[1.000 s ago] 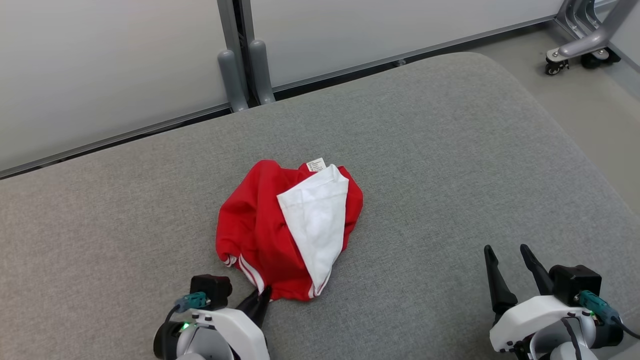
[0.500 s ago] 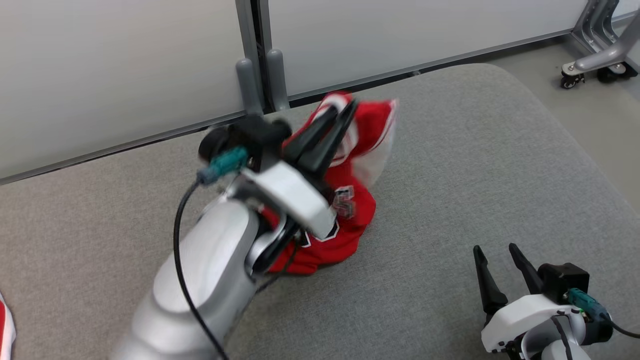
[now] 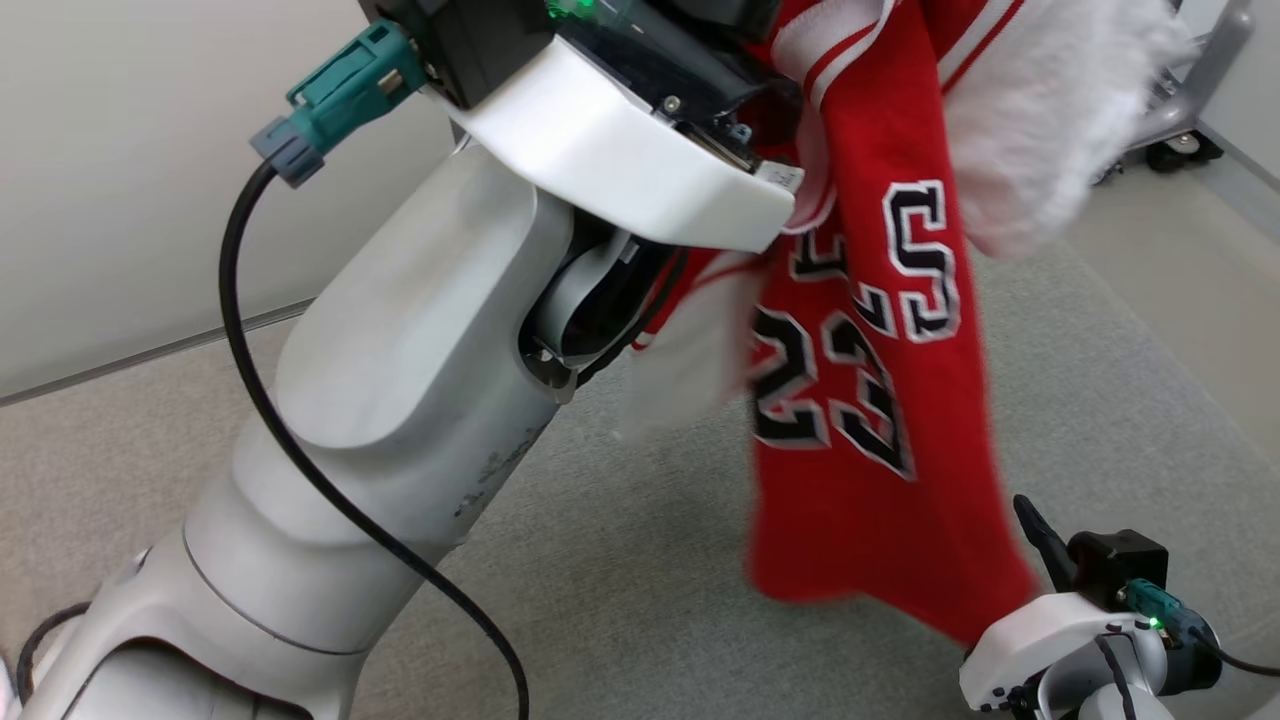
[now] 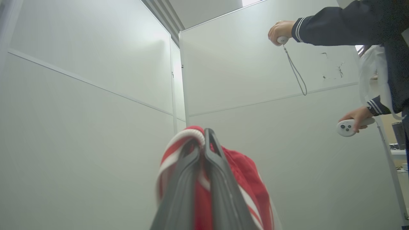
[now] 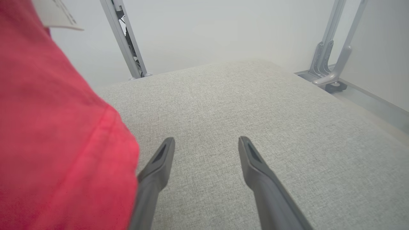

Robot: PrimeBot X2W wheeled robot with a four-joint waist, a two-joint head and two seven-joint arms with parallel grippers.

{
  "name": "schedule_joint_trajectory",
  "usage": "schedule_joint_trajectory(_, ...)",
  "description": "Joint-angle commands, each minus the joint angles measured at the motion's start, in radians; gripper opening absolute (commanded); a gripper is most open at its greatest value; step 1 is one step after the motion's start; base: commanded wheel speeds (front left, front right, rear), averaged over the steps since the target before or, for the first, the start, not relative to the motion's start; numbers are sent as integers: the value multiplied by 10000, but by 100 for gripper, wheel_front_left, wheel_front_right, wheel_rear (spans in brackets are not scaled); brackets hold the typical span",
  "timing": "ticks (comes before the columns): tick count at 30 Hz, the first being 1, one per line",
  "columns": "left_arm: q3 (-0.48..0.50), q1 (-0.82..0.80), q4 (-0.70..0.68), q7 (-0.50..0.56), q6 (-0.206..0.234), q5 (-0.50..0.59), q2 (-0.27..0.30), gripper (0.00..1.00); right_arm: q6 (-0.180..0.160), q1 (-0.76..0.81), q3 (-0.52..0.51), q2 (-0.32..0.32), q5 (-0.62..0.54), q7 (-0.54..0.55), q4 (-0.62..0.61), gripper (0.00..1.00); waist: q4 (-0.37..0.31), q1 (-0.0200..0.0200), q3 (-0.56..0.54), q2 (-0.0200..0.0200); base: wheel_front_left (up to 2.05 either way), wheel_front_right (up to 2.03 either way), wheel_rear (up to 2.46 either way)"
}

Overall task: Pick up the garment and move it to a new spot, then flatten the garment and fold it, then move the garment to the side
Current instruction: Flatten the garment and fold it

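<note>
The garment [image 3: 880, 330] is a red jersey with white trim, black-and-white numbers and a white lining. It hangs in the air from my raised left arm, high over the grey cushion [image 3: 620, 560]. In the left wrist view my left gripper [image 4: 203, 135] is shut on the garment's [image 4: 246, 172] striped edge, fingers pointing up at the wall. My right gripper [image 5: 206, 142] is open and empty, low over the cushion [image 5: 243, 99]. The hanging garment [image 5: 48, 127] drapes just left of its left finger. In the head view the garment's lower hem covers part of the right gripper.
White partition walls [image 3: 110, 150] stand behind the cushion. A wheeled metal stand [image 3: 1180, 120] is on the floor at the far right. A person's hands [image 4: 279, 30] holding white controllers show at the right of the left wrist view.
My left arm has lifted the garment off the cushion and raised it high, so it now hangs unfurled. The head camera has shifted. The right gripper stayed put.
</note>
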Motion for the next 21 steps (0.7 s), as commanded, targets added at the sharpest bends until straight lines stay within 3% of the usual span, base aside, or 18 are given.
schedule_joint_trajectory(1, 101, 236, 244, -64, 366, 81, 86, 0, 4, 53, -87, -57, -44, 16, -51, 100, 193, 0, 24, -1, 0, 0, 0)
schedule_joint_trajectory(6, 307, 1792, 1275, 1, 1218, -61, 537, 0, 5, 135, -139, -60, -5, 37, -229, 100, 838, 0, 236, -1, 0, 0, 0)
schedule_joint_trajectory(10, 678, 3700, 2109, 88, 1604, -739, 1132, 0, 5, 77, -188, -58, 37, 44, -355, 100, 1332, 0, 508, -1, 0, 0, 0)
schedule_joint_trajectory(15, 1092, 5353, 2792, -62, 1722, -1014, 1690, 0, 4, -46, -202, -71, 38, 80, -488, 100, 1722, 0, 731, -1, 0, 0, 0)
schedule_joint_trajectory(21, 2194, 7116, 2881, -210, 1615, -1240, 1786, 0, 5, -61, -264, -60, -1, 456, -628, 100, 2318, 0, 905, -1, 0, 0, 0)
